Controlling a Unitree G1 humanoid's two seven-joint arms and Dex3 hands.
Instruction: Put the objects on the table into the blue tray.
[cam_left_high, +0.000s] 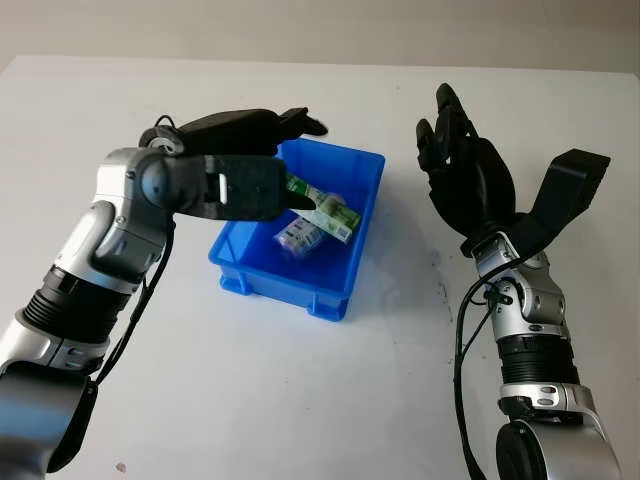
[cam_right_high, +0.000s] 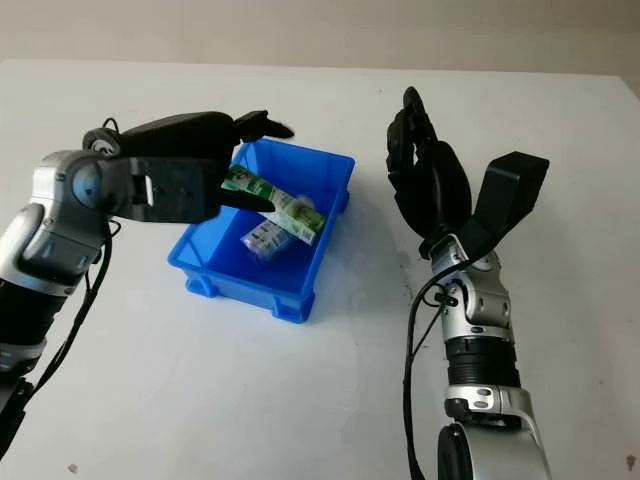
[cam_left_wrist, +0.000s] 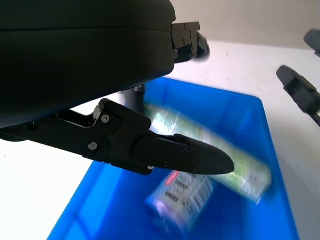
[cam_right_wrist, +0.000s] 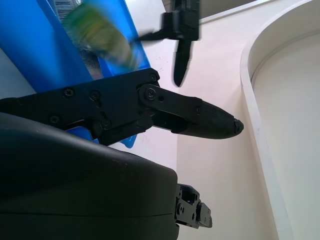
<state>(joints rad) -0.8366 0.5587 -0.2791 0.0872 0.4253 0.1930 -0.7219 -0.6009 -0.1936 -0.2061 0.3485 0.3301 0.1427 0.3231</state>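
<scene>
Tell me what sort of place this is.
Probably a robot test bench or lab. A plain white table holds a blue plastic tray with a green-labelled package and a small white-labelled cylinder; the left hand and right hand are above.

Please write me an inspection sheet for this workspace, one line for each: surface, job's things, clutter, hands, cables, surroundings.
Surface: white table, a few small dark marks.
Job's things: blue tray at the table's middle; green-labelled package tilted over the tray, blurred, at the left hand's fingertips; small purple-and-white printed cylinder lying on the tray floor.
Clutter: nothing seen.
Hands: left hand above the tray's far-left part, whether it grips the package cannot be told; right hand open, raised right of the tray.
Cables: black cable along the right forearm; another beside the left arm.
Surroundings: pale wall behind the table.
</scene>
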